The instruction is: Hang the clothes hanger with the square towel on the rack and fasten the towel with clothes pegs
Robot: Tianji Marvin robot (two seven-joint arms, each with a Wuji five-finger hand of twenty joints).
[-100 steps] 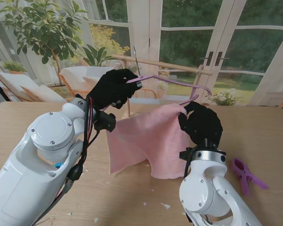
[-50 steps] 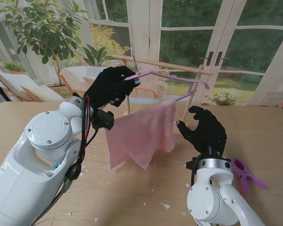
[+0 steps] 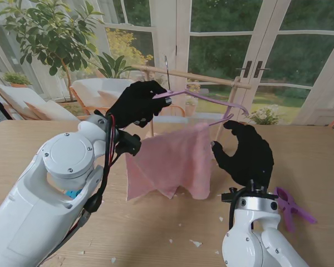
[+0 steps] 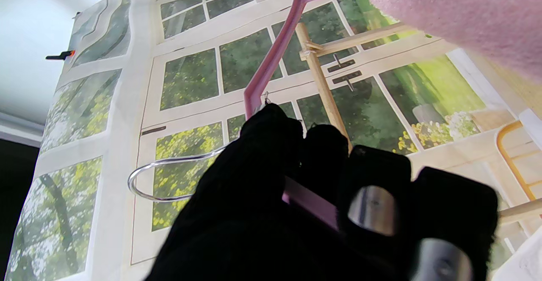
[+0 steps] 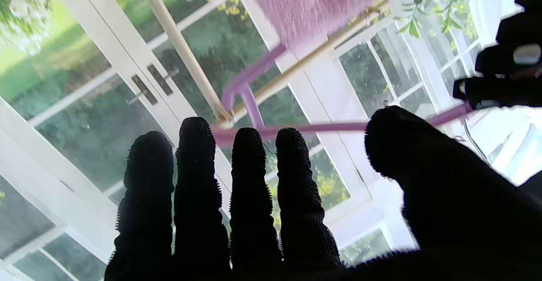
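Observation:
My left hand (image 3: pixel 134 103) is shut on the neck end of a pink clothes hanger (image 3: pixel 209 98), held up in the air just in front of the wooden rack (image 3: pixel 195 76). The hanger's metal hook (image 3: pixel 166 64) points up by the rack's bar. A pink square towel (image 3: pixel 168 158) drapes over the hanger's lower bar and hangs down to the table. My right hand (image 3: pixel 245 153) is open beside the towel's right edge, fingers spread, holding nothing. In the left wrist view the hook (image 4: pixel 169 179) and hanger arm (image 4: pixel 275 56) show past my fingers. A purple peg (image 3: pixel 289 207) lies on the table at the right.
The wooden table (image 3: pixel 55 139) carries small white scraps (image 3: pixel 195 243) near me. The rack's upright post (image 3: pixel 225 108) stands behind the towel. A blue object (image 3: pixel 72 194) peeks out under my left arm. Windows and plants fill the background.
My right hand let go of the towel's corner and opened; the towel dropped to hang from the hanger. My left hand shifted the hanger slightly right, toward the rack.

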